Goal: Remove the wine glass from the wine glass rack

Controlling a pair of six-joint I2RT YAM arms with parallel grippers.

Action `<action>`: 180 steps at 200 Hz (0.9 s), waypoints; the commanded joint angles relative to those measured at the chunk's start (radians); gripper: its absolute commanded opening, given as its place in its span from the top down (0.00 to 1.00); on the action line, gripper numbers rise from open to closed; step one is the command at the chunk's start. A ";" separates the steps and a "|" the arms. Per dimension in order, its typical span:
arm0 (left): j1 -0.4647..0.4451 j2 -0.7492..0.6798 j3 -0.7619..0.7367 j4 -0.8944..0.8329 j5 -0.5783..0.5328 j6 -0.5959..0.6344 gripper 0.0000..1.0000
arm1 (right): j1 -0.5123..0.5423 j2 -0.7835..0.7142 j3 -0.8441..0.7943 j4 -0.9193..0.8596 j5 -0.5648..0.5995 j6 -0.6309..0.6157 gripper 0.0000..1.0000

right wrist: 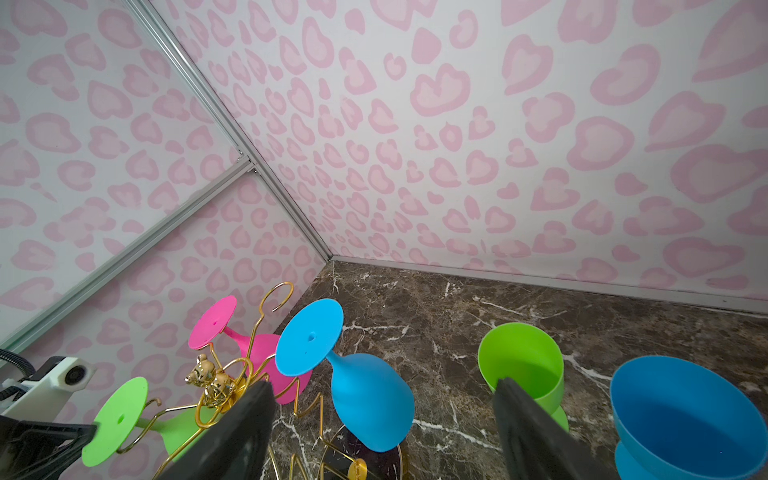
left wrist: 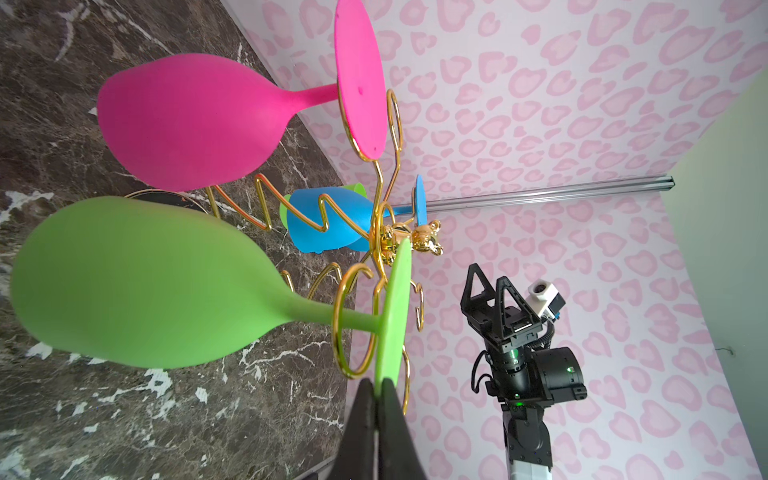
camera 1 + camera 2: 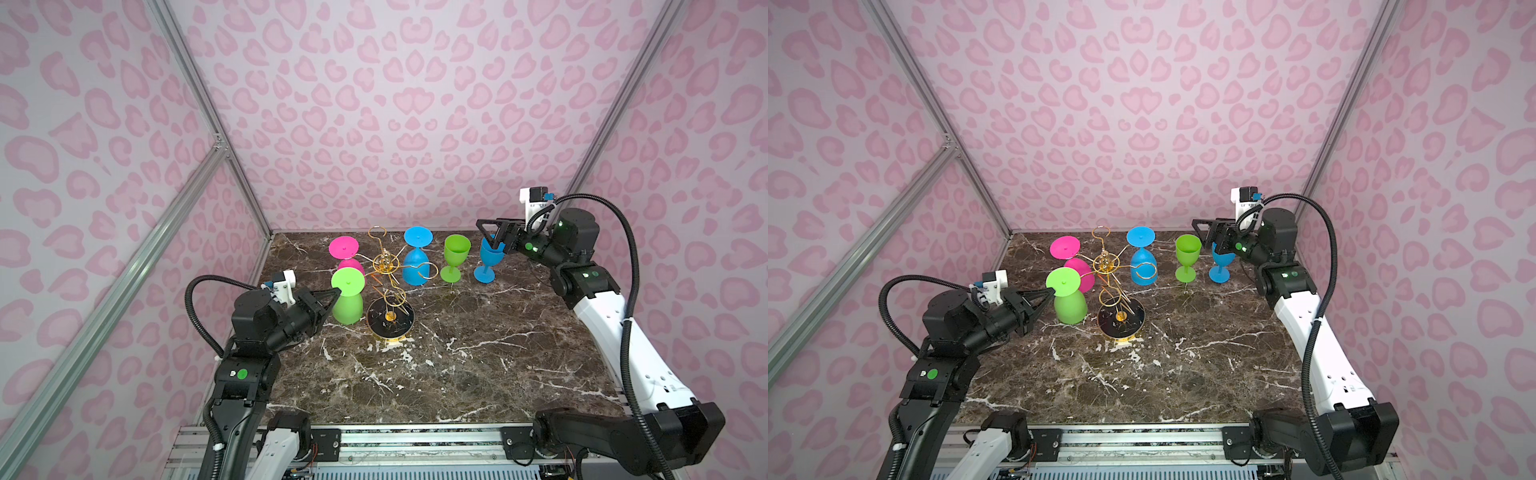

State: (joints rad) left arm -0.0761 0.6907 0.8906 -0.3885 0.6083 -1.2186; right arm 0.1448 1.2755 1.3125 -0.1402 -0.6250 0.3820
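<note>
The gold wire wine glass rack (image 3: 385, 262) (image 3: 1106, 262) stands on its round black base (image 3: 390, 318) at the back left of the marble table. Three wine glasses hang from it upside down: green (image 3: 347, 307) (image 2: 137, 282), pink (image 3: 344, 248) and blue (image 3: 417, 259). My left gripper (image 3: 336, 294) (image 2: 380, 384) is shut on the rim of the green glass's foot (image 2: 395, 316), whose stem sits in a wire loop. Off to the right, my right gripper (image 3: 490, 235) (image 1: 382, 384) stands open over an upright blue glass (image 3: 488, 259), holding nothing.
An upright green glass (image 3: 455, 257) stands on the table between the rack and the upright blue glass. Pink patterned walls and aluminium frame posts (image 3: 208, 104) close in the back and sides. The marble table (image 3: 457, 365) runs forward to a metal rail.
</note>
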 commanded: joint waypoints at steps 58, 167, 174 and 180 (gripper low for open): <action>0.001 0.034 0.023 0.096 0.060 -0.011 0.96 | 0.001 0.005 -0.001 0.031 -0.010 0.005 0.16; 0.001 0.081 0.039 0.120 0.084 0.013 0.96 | 0.001 -0.002 -0.001 0.019 -0.004 -0.003 0.16; 0.001 0.083 0.040 0.122 0.086 0.013 0.96 | 0.001 -0.003 -0.002 0.019 -0.004 -0.002 0.16; 0.001 0.085 0.039 0.124 0.088 0.015 0.96 | 0.001 -0.002 -0.001 0.019 -0.004 -0.002 0.16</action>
State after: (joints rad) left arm -0.0761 0.7689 0.9165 -0.3302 0.6762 -1.2182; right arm 0.1448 1.2766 1.3125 -0.1410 -0.6254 0.3843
